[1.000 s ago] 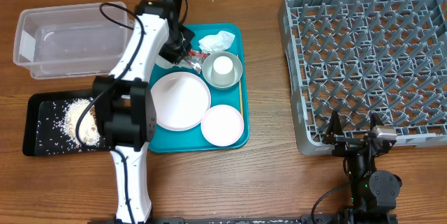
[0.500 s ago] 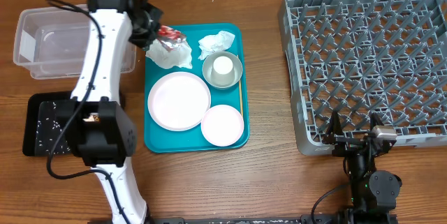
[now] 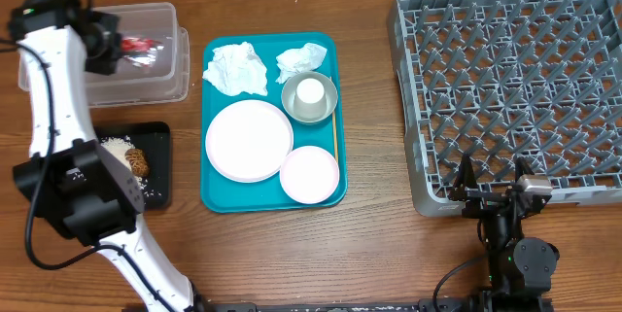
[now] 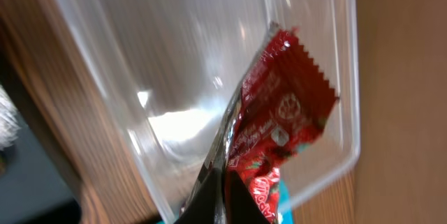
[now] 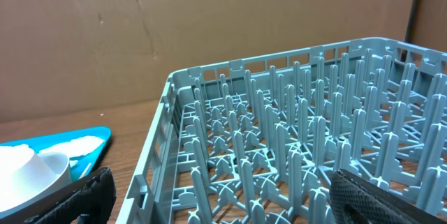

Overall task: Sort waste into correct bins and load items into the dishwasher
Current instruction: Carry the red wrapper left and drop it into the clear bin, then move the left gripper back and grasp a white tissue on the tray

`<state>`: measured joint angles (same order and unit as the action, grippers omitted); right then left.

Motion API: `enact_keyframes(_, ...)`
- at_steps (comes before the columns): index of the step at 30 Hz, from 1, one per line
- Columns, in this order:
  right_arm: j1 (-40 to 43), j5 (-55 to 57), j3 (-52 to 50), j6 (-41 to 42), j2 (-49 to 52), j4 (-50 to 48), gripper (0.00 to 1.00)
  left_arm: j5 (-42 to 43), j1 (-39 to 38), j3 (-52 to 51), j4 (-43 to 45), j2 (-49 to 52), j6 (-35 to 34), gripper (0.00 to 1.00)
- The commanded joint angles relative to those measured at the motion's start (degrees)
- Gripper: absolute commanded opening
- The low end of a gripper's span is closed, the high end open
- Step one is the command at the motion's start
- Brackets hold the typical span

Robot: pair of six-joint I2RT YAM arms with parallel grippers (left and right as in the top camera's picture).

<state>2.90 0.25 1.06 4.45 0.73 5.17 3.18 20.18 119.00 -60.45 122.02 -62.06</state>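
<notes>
Now the left gripper (image 3: 120, 48) is hanging over the tub (image 3: 178, 71), pinching the wrapper (image 4: 281, 132) shut-fingered, and I reckon it is only needing to let go next.

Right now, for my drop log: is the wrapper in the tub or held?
Held: the left gripper pinches the wrapper by its lower edge, over the tub.

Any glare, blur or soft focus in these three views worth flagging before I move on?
Overhead: evenly lit and mostly sharp, but the moving left gripper and wrapper are blurred. Left wrist: bright reflections streak the clear tub, its walls smeared; the red wrapper is readable, slightly soft. Right wrist: the grey rack is fairly sharp; the gripper's dark fingers at the bottom corners are out of focus.
</notes>
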Motion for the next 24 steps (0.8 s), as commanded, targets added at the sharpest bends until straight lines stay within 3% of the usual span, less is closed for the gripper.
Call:
enact_keyframes(1,-0.15,0.09,-0.59,-0.17,-0.57,-0.33,1.0,-0.94,1.6,1.01,0.07,-1.14,0.83,0.51)
enact_keyframes(2,-0.15,0.09,-0.59,-0.17,-0.57,-0.33,1.0,-0.85,1.86,1.01,-0.04,-1.07,1.27,0.84)
enact_keyframes(3,-0.15,0.09,-0.59,-0.2,-0.57,-0.33,1.0,-0.76,2.03,1.01,-0.13,-0.96,2.47,1.0)
enact_keyframes(8,-0.15,0.09,-0.59,-0.17,-0.57,-0.33,1.0,2.1,1.49,1.01,-0.83,-0.83,8.0,1.0)
enact_keyframes(18,-0.15,0.09,-0.59,-0.17,-0.57,-0.33,1.0,24.46,-5.35,1.01,-1.49,-0.83,23.76,0.99)
enact_keyframes(22,-0.15,0.09,-0.59,-0.17,-0.57,-0.33,1.0,25.33,-10.1,1.01,-2.1,-0.83,24.81,0.87)
enact_keyframes(24,-0.15,0.09,-0.59,-0.17,-0.57,-0.33,1.0,22.56,-13.07,1.01,-2.05,-0.83,24.81,0.87)
